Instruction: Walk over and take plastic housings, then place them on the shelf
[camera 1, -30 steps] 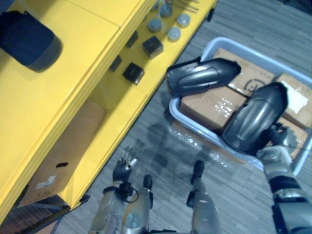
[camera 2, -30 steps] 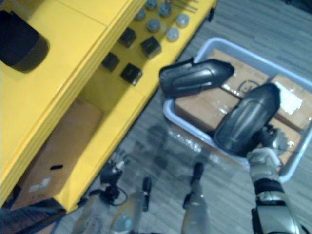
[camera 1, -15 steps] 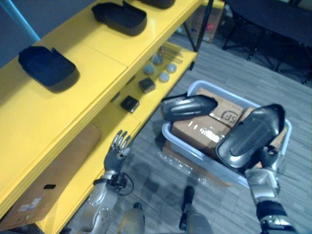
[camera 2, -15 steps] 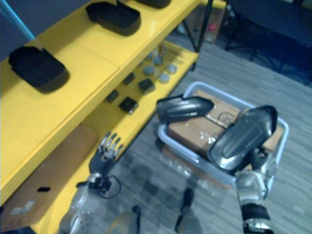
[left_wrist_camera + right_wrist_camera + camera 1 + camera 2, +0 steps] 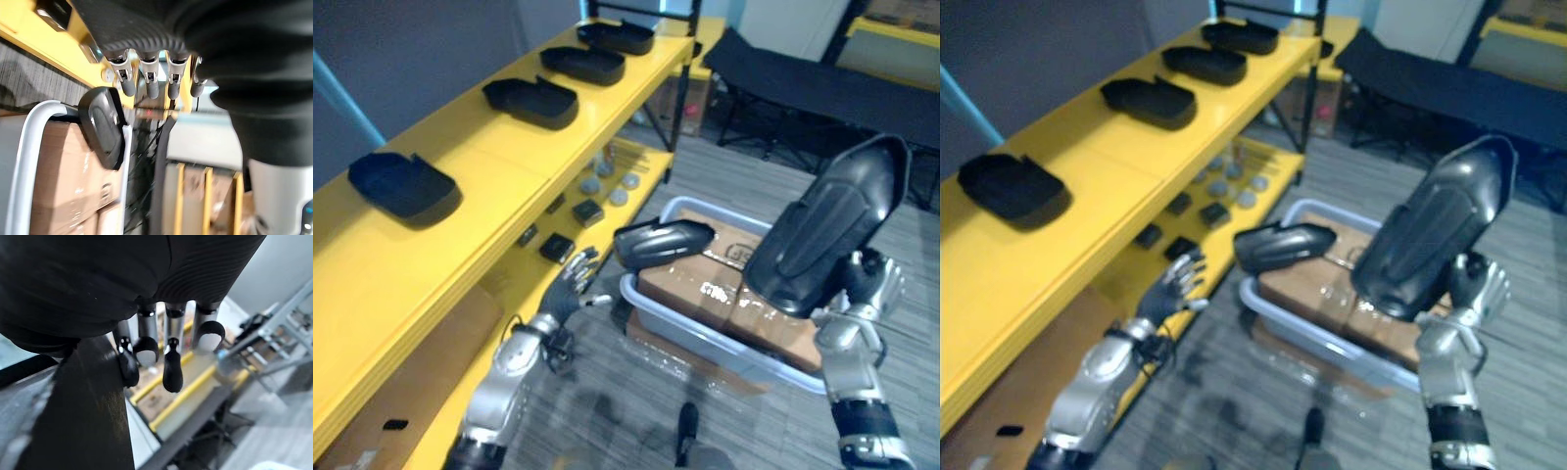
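my right hand (image 5: 864, 290) is curled round the lower end of a dark plastic housing (image 5: 830, 235), which stands tilted up in the air, well out from the yellow shelf (image 5: 499, 162). my left hand (image 5: 574, 284) is spread and holds nothing, just beside the shelf's lower board. a second housing (image 5: 662, 242) lies on the cardboard boxes (image 5: 693, 284) in the pale tub (image 5: 656, 315), at the tub's end nearest the shelf. four dark housings (image 5: 530, 100) sit in a row on the shelf's top board.

my worry is the grip. i have a long shell by one end only, with most of its weight above my fingers, so i judge it could swing or slip as i turn toward the shelf. the raised end could knock the shelf's edge, or come down on a housing already there if i aim at a taken spot. the bare stretch of the top board looks safer. my left hand is close to the shelf and could catch on it.
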### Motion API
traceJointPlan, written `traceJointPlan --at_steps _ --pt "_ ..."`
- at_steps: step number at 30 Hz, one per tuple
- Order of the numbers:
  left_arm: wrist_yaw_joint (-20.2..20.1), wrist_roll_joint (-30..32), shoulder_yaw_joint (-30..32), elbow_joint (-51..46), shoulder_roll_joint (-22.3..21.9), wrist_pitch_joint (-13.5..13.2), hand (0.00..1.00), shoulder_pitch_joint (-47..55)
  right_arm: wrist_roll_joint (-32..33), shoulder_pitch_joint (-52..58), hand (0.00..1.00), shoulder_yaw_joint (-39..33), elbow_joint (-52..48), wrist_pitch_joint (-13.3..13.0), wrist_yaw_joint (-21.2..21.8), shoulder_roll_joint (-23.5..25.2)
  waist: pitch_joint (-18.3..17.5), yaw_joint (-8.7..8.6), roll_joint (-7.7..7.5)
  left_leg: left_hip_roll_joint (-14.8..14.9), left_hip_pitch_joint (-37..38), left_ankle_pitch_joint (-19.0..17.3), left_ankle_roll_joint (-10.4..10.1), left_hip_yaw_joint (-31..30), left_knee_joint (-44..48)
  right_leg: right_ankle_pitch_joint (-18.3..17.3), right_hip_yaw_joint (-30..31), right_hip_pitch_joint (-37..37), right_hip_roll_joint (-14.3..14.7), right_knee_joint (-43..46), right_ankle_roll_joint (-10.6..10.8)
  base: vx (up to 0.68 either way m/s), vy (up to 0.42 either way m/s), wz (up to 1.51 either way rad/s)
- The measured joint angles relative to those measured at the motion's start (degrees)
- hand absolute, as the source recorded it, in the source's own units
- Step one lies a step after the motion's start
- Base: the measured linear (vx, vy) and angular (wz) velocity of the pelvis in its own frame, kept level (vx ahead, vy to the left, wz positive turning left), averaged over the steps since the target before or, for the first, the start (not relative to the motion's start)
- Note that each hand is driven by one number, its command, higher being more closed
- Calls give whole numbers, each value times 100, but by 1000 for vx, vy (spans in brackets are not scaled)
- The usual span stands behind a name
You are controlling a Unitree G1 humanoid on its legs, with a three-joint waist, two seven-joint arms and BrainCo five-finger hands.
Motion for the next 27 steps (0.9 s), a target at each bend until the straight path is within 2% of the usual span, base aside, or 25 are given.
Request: traceJointPlan --at_steps 3,4,7,12,18,23,27 --pt "-109 112 -25 560 118 222 0 -503 -115 -32 100 162 -85 -271 231 -136 -58 -141 -67 32 94 7 -12 74 -71 15 74 3 50 -2 7 22 -7 -15" --pt "-110 156 -39 639 158 248 0 -574 -150 -44 100 203 -120 -307 259 -154 -69 -154 -75 40 126 11 -17 111 -102 16 102 4 63 -2 4 33 -4 -21" --pt "-107 221 -136 932 240 328 0 -1028 -272 -105 100 254 -223 -678 441 -306 -74 -173 -71 48 244 20 -24 169 -210 61 178 8 96 -4 -7 45 8 -16" --pt "-144 218 -137 1499 316 486 0 -1570 -415 -284 100 472 -223 -1133 685 -350 -80 -225 -68 0 412 48 -8 306 -354 130 237 29 87 -5 9 30 16 -13" --pt "-118 -38 -137 2076 369 913 0 -1721 -628 -341 100 709 -219 -1421 1091 -387 -94 -300 -114 -139 390 82 49 296 -331 185 240 25 -51 -7 35 -20 -1 0" --pt "-54 -247 -191 2609 345 1132 0 -1718 -634 -326 100 977 -200 -1600 1379 -380 -87 -306 -263 -129 275 81 51 295 -241 68 231 -5 -52 -8 2 -63 -38 0" --pt "-16 -295 -230 2753 142 1234 0 -1661 -636 -227 100 1059 -199 -1633 1493 -345 -82 -305 -292 -113 254 80 47 292 -241 47 210 -8 -43 -7 -2 -5 -11 2"
